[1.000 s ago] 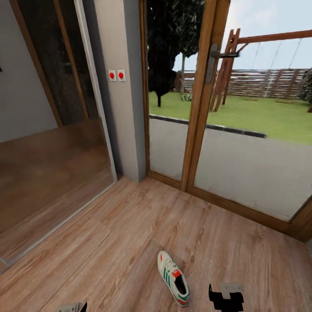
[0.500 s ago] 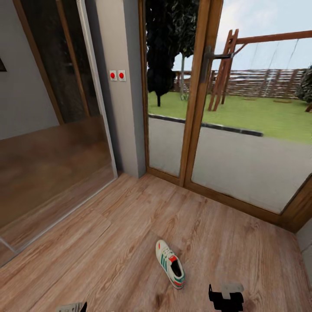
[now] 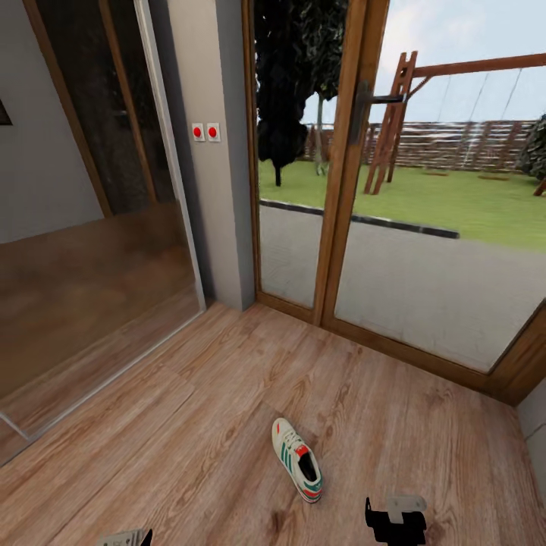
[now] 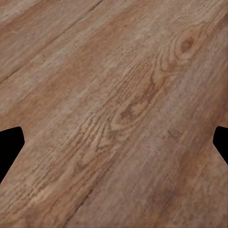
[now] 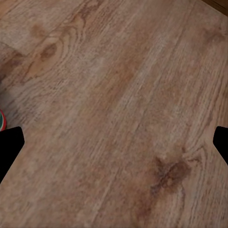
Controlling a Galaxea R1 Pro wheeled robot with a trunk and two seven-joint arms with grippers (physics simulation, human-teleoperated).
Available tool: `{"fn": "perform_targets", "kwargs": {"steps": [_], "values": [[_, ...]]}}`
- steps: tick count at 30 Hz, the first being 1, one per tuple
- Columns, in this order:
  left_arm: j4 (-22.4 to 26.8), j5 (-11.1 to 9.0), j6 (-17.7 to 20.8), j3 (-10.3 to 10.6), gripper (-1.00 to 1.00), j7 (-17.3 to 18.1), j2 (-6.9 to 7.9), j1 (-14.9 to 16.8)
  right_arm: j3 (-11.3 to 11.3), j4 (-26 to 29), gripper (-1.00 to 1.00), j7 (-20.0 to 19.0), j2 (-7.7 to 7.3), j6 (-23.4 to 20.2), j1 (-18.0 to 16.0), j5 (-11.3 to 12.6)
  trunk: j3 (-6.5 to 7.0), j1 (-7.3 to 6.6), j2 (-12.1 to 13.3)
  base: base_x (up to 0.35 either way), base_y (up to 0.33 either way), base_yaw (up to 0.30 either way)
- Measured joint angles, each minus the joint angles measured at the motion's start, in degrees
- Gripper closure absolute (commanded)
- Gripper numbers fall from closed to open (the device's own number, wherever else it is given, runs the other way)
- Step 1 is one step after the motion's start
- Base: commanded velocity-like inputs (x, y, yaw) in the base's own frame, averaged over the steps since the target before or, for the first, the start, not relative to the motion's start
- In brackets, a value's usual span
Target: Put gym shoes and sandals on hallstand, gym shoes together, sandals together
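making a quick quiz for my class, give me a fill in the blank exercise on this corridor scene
1. A single gym shoe lies on the wood-plank ____.
2. The two small buttons on the grey wall are coloured ____.
3. Beyond the glass door, a wooden ____ set stands on the grass.
4. In the head view, the right gripper sits to the ____ of the shoe.

Missing words: floor; red; swing; right

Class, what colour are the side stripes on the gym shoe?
Teal-green on the gym shoe, clearest in the head view.
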State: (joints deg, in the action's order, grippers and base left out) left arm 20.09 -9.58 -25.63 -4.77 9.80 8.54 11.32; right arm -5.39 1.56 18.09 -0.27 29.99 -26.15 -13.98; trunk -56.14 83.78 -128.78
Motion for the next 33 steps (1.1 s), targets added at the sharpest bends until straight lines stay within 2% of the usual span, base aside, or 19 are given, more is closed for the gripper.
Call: {"fn": "perform_targets", "kwargs": {"steps": [24, 30, 32, 33], "values": [[0.2, 0.0, 0.8, 0.1, -1.0, -0.5, 0.19, 0.6, 0.2, 0.6, -1.0, -0.5, 0.15, -0.4, 0.0, -0.3, 0.0, 0.0, 0.0, 0.004, -0.008, 0.0], [0.7, 0.1, 2.4, 0.2, -1.0, -0.4, 0.61, 4.1, 0.2, 7.6, -1.0, -6.8, 0.15, -5.5, 0.0, -0.6, 0.0, 0.0, 0.0, 0.0, 0.0, 0.0], [0.6, 0.1, 3.4, 0.2, -1.0, -0.4, 0.67, 5.9, 0.1, 10.3, -1.0, -9.1, 0.15, -8.3, 0.0, -0.6, 0.01, 0.0, 0.0, 0.0, 0.0, 0.0], [0.5, 0.1, 5.0, 0.2, -1.0, -0.5, 0.68, 7.6, 0.1, 13.0, -1.0, -11.1, 0.14, -11.5, 0.0, -0.6, 0.01, 0.0, 0.0, 0.0, 0.0, 0.0]]}}
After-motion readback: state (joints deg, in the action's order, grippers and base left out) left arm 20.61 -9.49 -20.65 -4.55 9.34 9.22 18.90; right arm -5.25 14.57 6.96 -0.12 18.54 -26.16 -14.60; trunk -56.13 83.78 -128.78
